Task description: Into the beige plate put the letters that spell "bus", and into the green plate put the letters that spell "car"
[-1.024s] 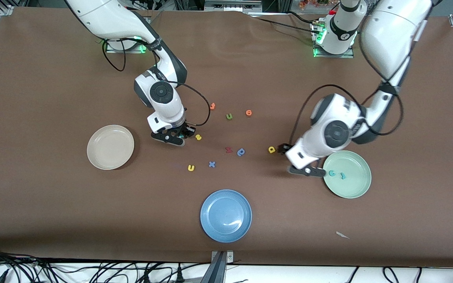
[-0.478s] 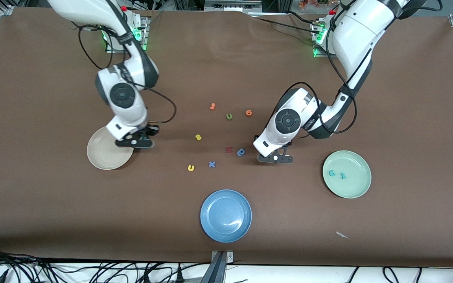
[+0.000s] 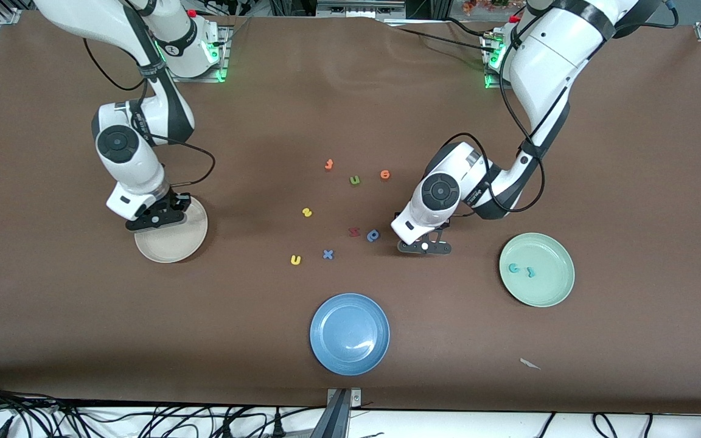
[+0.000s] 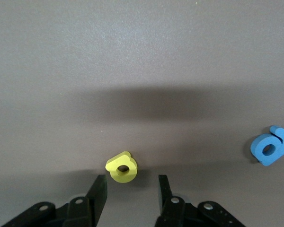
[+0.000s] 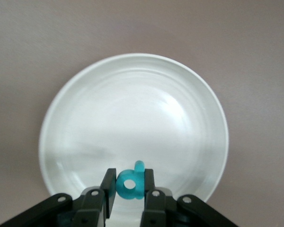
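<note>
The right gripper (image 5: 129, 185) points down with its two black fingers squeezed tight on a little teal foam letter "d" (image 5: 131, 181). The left gripper (image 4: 129, 191) points down low, fingers apart, not pinching anything.

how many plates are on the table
3: the beige plate toward the right arm's end, the green plate toward the left arm's end, and the blue plate between them, nearest the front camera. None looks hidden.
</note>
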